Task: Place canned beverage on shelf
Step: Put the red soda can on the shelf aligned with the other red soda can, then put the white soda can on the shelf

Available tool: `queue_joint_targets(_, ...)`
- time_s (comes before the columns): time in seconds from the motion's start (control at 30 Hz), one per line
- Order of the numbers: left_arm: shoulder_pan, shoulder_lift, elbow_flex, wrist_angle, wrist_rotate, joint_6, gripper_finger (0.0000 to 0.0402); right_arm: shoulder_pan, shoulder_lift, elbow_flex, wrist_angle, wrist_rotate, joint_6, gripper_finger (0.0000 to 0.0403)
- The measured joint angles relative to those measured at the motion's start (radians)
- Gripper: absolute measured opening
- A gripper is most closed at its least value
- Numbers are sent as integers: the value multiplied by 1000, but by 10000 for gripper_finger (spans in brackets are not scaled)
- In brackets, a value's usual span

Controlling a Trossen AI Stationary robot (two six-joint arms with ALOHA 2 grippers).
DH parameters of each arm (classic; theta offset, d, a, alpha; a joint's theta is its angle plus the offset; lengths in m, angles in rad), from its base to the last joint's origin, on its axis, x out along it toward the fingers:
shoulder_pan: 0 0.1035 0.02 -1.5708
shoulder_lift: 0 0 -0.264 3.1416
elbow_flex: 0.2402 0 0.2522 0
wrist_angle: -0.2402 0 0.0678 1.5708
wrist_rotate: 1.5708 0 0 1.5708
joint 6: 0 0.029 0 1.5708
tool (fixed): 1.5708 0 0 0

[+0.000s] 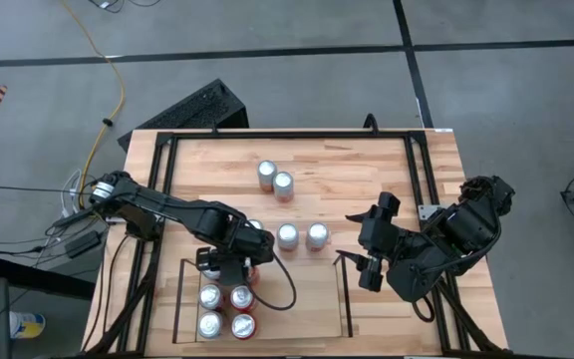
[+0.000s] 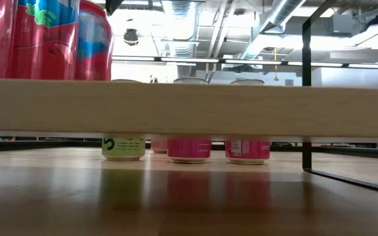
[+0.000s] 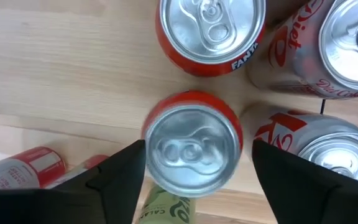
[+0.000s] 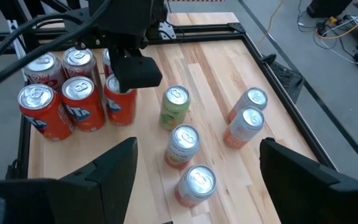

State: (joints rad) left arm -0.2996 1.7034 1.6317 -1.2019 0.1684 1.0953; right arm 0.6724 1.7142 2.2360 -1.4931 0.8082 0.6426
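Observation:
An orange can point(image 3: 191, 149) stands upright on the shelf's wood floor point(image 1: 297, 309), at the far end of a group of several red and silver cans point(image 1: 225, 310). My left gripper point(image 3: 197, 149) hangs over it pointing down, open, one finger on each side of its top. In the right wrist view the same gripper point(image 4: 132, 73) shows above that can point(image 4: 120, 102). My right gripper point(image 4: 191, 180) hovers open over the table's right side with nothing between its fingers. My left gripper comes at the orange can from above. One finger point(image 3: 126, 165) lies right beside the can's upper wall point(image 3: 148, 140), and I cannot tell whether it touches. The other finger point(image 3: 272, 162) stands clear of it. The can rests upright on the shelf floor.
A green can point(image 4: 174, 106) and several pale cans point(image 1: 302, 235) point(image 1: 275, 179) stand on the table beyond the shelf. Black rails point(image 1: 345, 294) bound the shelf, and its right half is bare wood. In the low view a wood plank point(image 2: 189, 108) crosses in front of red cans point(image 2: 44, 39).

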Motion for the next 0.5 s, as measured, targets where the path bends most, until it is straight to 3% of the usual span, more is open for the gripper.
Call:
queue_joint_targets(0.27, 0, 0, 0, 0, -7, -17, 292, 0, 0, 0, -14, 0, 1, 310)
queue_joint_targets(0.5, 0, -4, 36, -5, -170, -45, 292, 0, 0, 0, -13, 0, 3, 310)
